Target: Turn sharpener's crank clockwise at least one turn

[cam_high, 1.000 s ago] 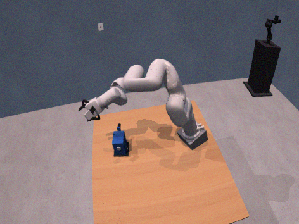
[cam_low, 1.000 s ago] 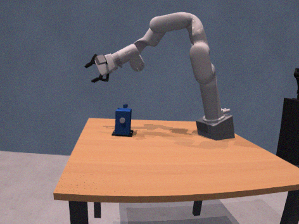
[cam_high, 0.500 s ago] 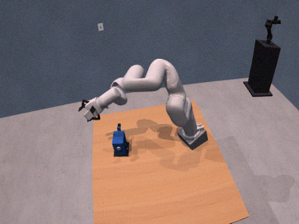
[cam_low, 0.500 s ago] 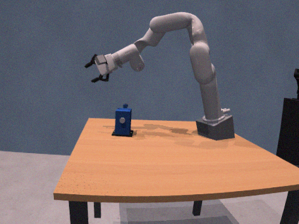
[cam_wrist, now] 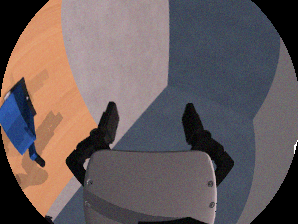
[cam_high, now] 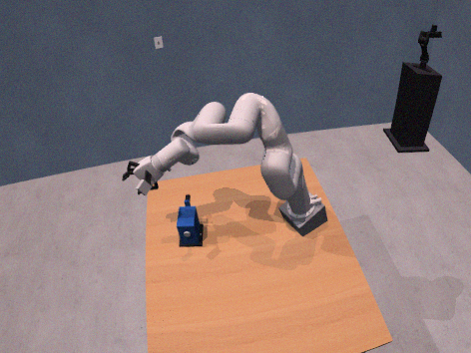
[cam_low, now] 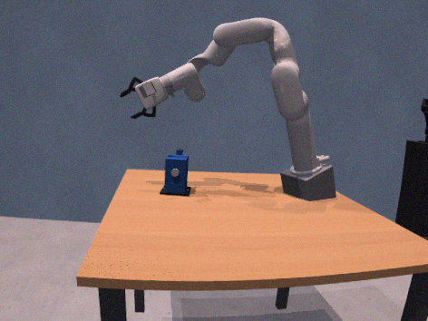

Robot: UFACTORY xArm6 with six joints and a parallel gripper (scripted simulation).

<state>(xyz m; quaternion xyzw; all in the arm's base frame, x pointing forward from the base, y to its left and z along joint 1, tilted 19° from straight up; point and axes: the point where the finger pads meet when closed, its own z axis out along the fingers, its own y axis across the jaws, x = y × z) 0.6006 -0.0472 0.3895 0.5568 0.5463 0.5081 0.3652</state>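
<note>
The blue pencil sharpener (cam_high: 190, 226) stands on the orange table near its far left corner, with a grey round spot on the side facing the cameras. It also shows in the exterior view (cam_low: 176, 174) and at the left edge of the wrist view (cam_wrist: 17, 123). The crank knob (cam_high: 188, 197) sticks up at the top behind the body, also seen in the exterior view (cam_low: 179, 151). My gripper (cam_high: 131, 175) (cam_low: 132, 101) is open and empty. It hangs high above and to the left of the sharpener, past the table's edge. Its two black fingers frame only floor and wall.
The arm's base (cam_high: 303, 213) sits on the table's far right side. A black pedestal (cam_high: 415, 107) with a small dark figure stands on the floor at the far right. A small wall plate (cam_high: 158, 42) is on the blue wall.
</note>
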